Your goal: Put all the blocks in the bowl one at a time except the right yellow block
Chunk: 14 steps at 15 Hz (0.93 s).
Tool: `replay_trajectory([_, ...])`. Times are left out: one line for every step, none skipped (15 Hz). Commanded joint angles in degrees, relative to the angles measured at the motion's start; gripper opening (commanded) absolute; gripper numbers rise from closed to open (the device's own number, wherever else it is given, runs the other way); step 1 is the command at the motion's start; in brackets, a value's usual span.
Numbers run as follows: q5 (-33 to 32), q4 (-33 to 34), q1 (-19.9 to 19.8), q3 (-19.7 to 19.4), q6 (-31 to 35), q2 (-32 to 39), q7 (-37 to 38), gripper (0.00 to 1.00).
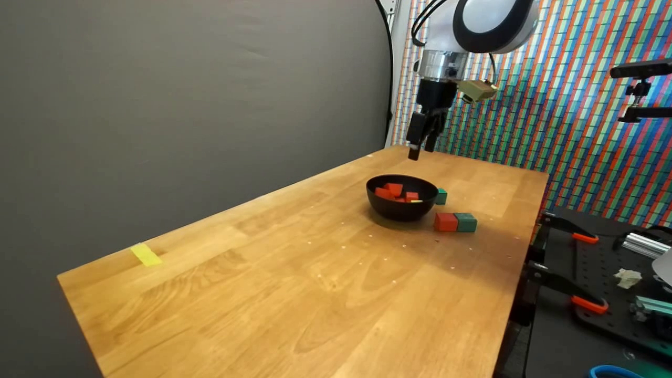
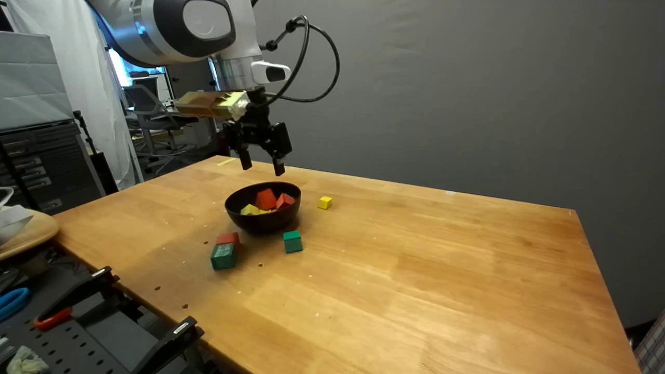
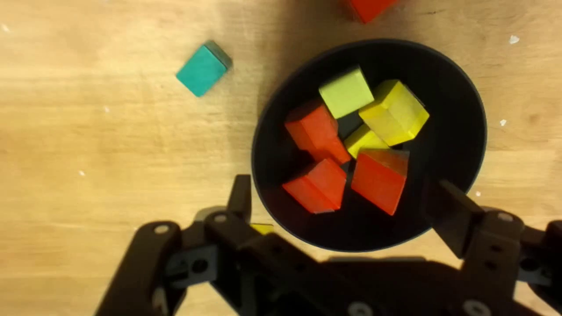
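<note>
On a wooden table (image 2: 441,291) in an exterior view, from left, a green block (image 2: 224,256) touches a red block (image 2: 227,238); a black bowl (image 2: 264,224) holds red blocks (image 2: 266,199) and yellow blocks (image 2: 250,210) under the robot's gripper (image 2: 263,167), its bare jaws spread wide; farther right sit another green block (image 2: 293,242) and a yellow block (image 2: 324,202).

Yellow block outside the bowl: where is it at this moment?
In an exterior view, the yellow block sits on the table, just right of the bowl without touching it, and farther back than the lone green block.
</note>
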Motion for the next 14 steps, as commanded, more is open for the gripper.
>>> replay_trajectory([2.1, -6.1, -3.2, -2.0, -1.2, -7.4, 4.5, 1.00])
replay_trajectory([3.0, -7.3, -4.2, -2.8, -0.5, -8.1, 4.9, 1.00])
replay_trajectory([3.7, -8.1, -5.1, -3.5, 0.0, -8.4, 5.8, 1.00])
replay_trajectory([2.1, -5.2, -4.1, -2.3, -0.8, -5.3, 4.2, 1.00])
replay_trajectory([2.3, -6.1, -5.0, -3.0, -0.7, -5.9, 4.4, 1.00])
replay_trajectory([2.4, -6.7, -5.5, -3.4, -0.7, -6.3, 4.5, 1.00])
replay_trajectory([2.4, -6.9, -5.7, -3.5, -0.7, -6.4, 4.7, 1.00])
replay_trajectory([2.0, -5.4, -5.6, -3.4, -1.6, -4.5, 5.0, 1.00])
replay_trajectory([4.0, -4.0, -5.7, -3.8, -2.2, -2.4, 3.7, 1.00])
replay_trajectory([5.0, -3.4, -6.0, -4.1, -2.0, -0.9, 3.4, 1.00])
replay_trajectory([6.6, -2.9, -6.2, -4.3, -2.2, 0.3, 2.5, 1.00])
replay_trajectory([7.9, -2.4, -6.6, -4.4, -2.2, 1.6, 2.2, 1.00])
replay_trajectory([9.6, -2.0, -6.9, -4.3, -2.1, 2.8, 1.2, 1.00])
replay_trajectory([11.7, -1.4, -7.3, -4.0, -2.2, 4.2, -0.2, 1.00])
